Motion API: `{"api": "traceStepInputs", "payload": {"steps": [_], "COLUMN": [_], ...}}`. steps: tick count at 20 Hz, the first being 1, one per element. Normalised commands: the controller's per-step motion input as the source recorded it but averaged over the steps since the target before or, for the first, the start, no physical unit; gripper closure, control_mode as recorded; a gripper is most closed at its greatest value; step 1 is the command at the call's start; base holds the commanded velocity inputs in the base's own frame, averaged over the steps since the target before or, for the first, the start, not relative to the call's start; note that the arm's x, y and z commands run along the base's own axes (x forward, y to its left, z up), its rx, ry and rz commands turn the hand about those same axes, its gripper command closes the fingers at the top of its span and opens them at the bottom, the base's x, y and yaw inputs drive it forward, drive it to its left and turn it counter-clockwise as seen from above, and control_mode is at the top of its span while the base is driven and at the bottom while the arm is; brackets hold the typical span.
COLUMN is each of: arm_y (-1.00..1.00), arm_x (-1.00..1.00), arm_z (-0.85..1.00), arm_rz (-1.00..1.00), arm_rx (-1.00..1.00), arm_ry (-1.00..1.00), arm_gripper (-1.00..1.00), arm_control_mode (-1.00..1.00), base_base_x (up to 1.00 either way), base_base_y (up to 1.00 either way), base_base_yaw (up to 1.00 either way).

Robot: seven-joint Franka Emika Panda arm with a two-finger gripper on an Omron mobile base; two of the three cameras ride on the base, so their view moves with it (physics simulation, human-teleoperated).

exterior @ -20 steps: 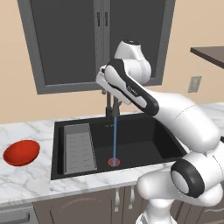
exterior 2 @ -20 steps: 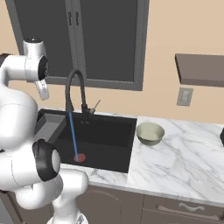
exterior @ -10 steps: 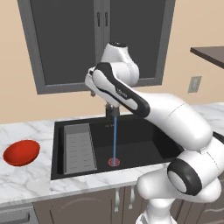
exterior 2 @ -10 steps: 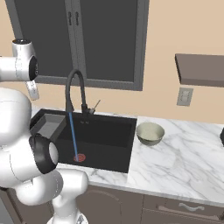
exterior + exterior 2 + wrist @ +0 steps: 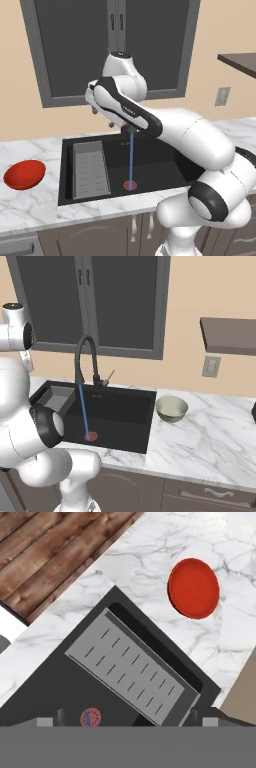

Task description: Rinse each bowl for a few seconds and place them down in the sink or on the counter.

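The red bowl (image 5: 24, 174) is sitting at the left edge of the left base view on the marble counter (image 5: 30, 210), glossy and shallow; the right base view is showing the beige bowl (image 5: 171, 408) right of the sink (image 5: 127, 406) (cream inside). Water is running onto the red drain (image 5: 130, 185). The gripper (image 5: 93, 106) is hanging with jaws wide, holding nothing.

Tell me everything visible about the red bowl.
The red bowl is small, round and shallow, glossy like glazed ceramic or plastic, and looks empty. It sits upright on the white marble counter, to the left of the black sink, apart from its edge. Nothing but the counter touches it. In the hand view it shows as a red disc beyond the sink's grey ribbed tray.
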Motion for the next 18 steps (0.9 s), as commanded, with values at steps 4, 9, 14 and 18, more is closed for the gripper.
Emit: {"api": "traceStepInputs", "payload": {"steps": [4,9,14,18], "arm_y": [0.37,0.33,0.26,0.19], "arm_x": [-0.13,-0.19,-0.22,-0.15], "arm_z": [-0.15,-0.18,-0.19,-0.15], "arm_rz": [0.00,0.02,0.04,0.06], "arm_rx": [0.03,0.04,0.05,0.05], "arm_ry": [0.00,0.00,0.00,0.00], "arm_gripper": [-1.00,-1.00,-1.00,-1.00], "arm_control_mode": [-1.00,-1.00,-1.00,-1.00], "base_base_x": [0.00,0.00,0.00,0.00], "base_base_y": [0.00,0.00,0.00,0.00], "base_base_yaw": [0.00,0.00,0.00,0.00]}}
